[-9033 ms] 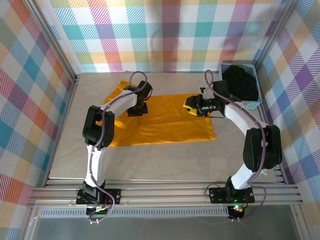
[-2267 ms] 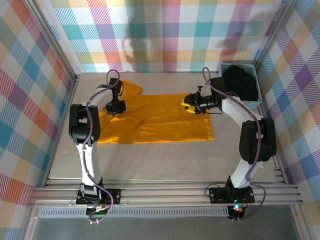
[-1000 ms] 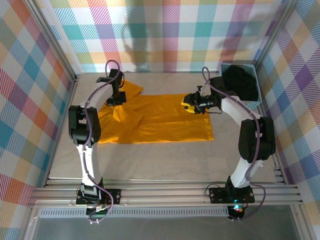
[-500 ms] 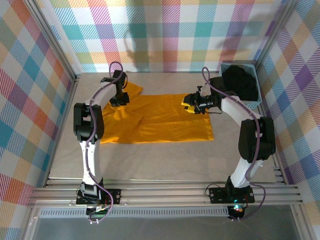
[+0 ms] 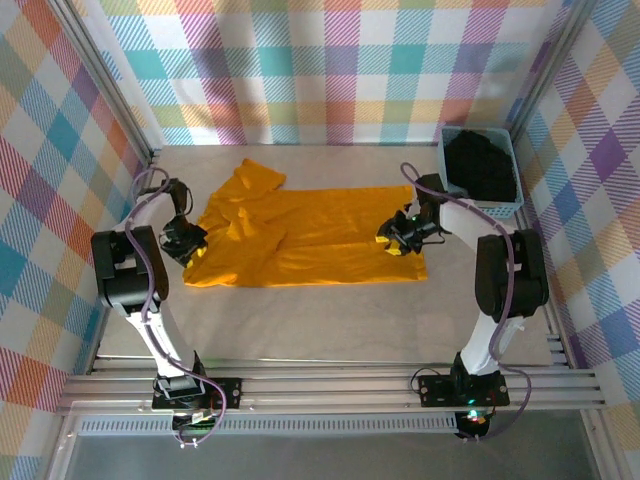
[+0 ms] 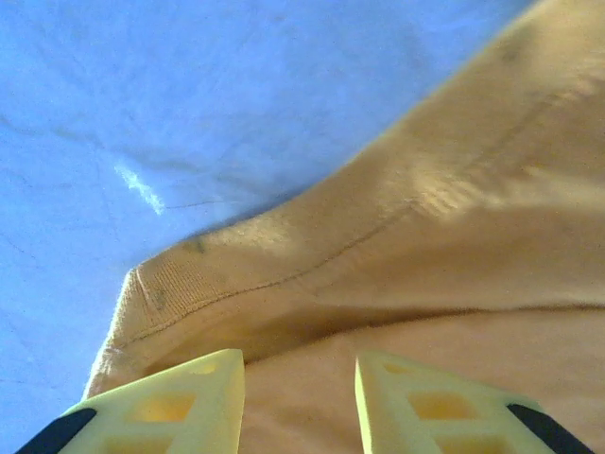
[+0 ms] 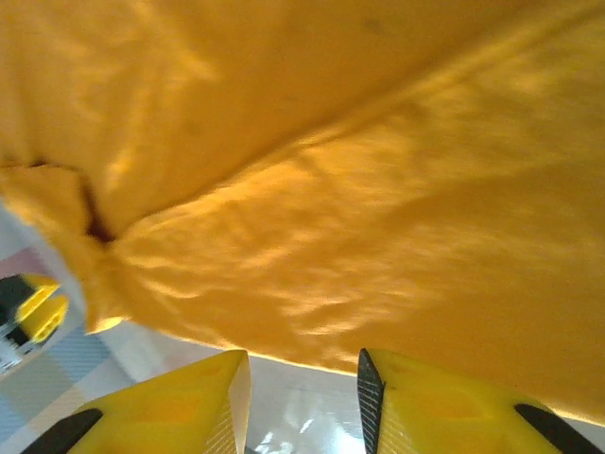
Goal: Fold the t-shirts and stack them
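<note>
Fold setup: left gripper (image 6: 295, 364) and right gripper (image 7: 302, 364), jaws narrowly parted and empty, at shirt (image 5: 310, 235) edges; next probably pinch both hems.

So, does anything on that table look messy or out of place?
The orange t-shirt is not lying flat: its far left sleeve is bunched up and wrinkles cross its left half. The black garment sits crumpled in the blue basket.

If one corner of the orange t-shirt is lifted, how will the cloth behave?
Probably floppy: the orange t-shirt lies flat with soft creases, so it would drape and sag. Likely light, being thin cloth. Pushed, it may bunch rather than slide.
</note>
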Motion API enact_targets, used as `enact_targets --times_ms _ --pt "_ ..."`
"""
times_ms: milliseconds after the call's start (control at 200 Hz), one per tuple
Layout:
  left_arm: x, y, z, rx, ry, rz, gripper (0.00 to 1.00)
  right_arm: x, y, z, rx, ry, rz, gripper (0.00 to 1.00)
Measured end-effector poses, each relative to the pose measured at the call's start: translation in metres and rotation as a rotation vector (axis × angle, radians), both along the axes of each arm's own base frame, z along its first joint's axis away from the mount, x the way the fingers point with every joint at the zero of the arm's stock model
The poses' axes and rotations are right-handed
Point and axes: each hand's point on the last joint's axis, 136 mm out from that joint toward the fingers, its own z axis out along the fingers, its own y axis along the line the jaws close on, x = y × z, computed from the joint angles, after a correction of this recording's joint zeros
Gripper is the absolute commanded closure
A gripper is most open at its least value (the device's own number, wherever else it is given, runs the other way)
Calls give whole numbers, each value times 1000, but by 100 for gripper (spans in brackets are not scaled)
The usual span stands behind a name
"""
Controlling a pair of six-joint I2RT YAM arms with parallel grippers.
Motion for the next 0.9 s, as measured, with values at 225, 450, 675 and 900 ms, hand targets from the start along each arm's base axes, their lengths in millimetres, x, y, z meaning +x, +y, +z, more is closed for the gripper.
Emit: enact_targets --times_ms 225,450,675,900 --pt "-8 -8 -24 -32 55 120 73 -11 -27 -40 -141 117 11 65" --pt "-47 17 -27 -7 86 292 73 -23 -35 -53 -247 189 86 64" --pt "-71 29 -27 5 119 352 73 -67 -21 -56 -311 273 203 64" --pt "-98 37 -28 12 147 409 73 -120 -15 -57 -334 362 276 63"
